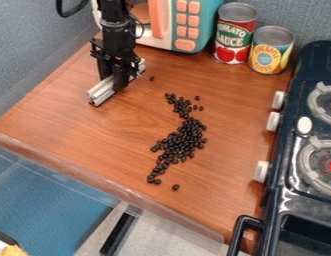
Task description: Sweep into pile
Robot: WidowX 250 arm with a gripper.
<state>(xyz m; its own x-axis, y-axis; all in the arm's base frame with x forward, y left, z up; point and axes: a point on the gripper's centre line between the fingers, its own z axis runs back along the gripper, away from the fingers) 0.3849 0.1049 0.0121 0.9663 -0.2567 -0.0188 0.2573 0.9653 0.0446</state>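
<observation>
- Dark beans (183,140) are strewn across a wooden tabletop (228,115) in a long, crooked band, its narrow upper end pointed towards the toy microwave (188,22), its tail set well away from it.
- A silver metal bar (101,94) is held above or against the wood, just in front of the microwave; whether the wood is touched cannot be told.
- The end effector (119,83) is closed around the bar, which is clamped near its middle and kept apart from the main band.
- The task is judged only partly done: most beans are gathered in one connected group, thickest midway along, but no compact pile is formed.
- Strays are left to be collected: a lone bean (152,78) is seen near the bar on the microwave side, a few are scattered beside the band's upper end, and another is stranded beyond the tail, farthest from the microwave.
- Both ends are still to be drawn inwards, it is judged, before the sweep can be called complete.
</observation>
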